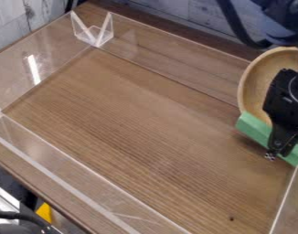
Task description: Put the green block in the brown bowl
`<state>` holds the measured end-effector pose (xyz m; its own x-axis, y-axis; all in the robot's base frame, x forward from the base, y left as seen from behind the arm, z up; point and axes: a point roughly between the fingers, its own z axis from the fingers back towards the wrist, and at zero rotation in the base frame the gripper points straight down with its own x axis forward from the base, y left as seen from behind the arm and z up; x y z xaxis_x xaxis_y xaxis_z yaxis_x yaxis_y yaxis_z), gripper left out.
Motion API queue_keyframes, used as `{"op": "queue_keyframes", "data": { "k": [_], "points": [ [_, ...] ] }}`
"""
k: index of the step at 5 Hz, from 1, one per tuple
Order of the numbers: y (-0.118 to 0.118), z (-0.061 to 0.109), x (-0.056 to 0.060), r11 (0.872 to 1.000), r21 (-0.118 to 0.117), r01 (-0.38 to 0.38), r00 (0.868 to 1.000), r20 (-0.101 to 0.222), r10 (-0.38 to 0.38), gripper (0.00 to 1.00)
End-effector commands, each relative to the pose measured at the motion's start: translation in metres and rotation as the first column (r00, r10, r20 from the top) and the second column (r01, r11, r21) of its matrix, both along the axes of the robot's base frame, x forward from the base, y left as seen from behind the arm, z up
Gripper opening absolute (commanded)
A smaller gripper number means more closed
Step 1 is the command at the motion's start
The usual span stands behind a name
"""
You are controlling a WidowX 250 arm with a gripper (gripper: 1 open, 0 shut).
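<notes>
The green block [250, 128] is held above the right side of the wooden table, just in front of the brown bowl [262, 75]. The bowl stands at the right edge, partly hidden by the arm. My black gripper [281, 151] points steeply down over the block's right half and hides that part of it. Its jaws are shut on the block, with the fingertips at the block's near edge, close to the tabletop.
A clear acrylic wall [66, 169] fences the table on the left, front and back. A small clear stand [93, 30] sits at the back left corner. The wooden surface [127, 110] stretches left of the block.
</notes>
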<state>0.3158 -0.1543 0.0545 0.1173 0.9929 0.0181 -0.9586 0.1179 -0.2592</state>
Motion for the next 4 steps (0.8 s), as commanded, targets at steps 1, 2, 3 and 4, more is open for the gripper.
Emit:
{"op": "queue_keyframes", "data": {
  "k": [1,2,3,4],
  "points": [
    [-0.003,0.016,0.017,0.999,-0.034,0.009,0.999,0.052,-0.008,0.00],
    [-0.004,0.013,0.027,0.999,-0.042,0.024,0.999,0.047,-0.022,0.00],
    [-0.004,0.007,0.038,0.998,-0.045,0.040,0.998,0.044,-0.038,0.00],
    [-0.002,0.013,0.043,0.998,-0.045,0.039,0.999,0.039,-0.038,0.00]
  ]
}}
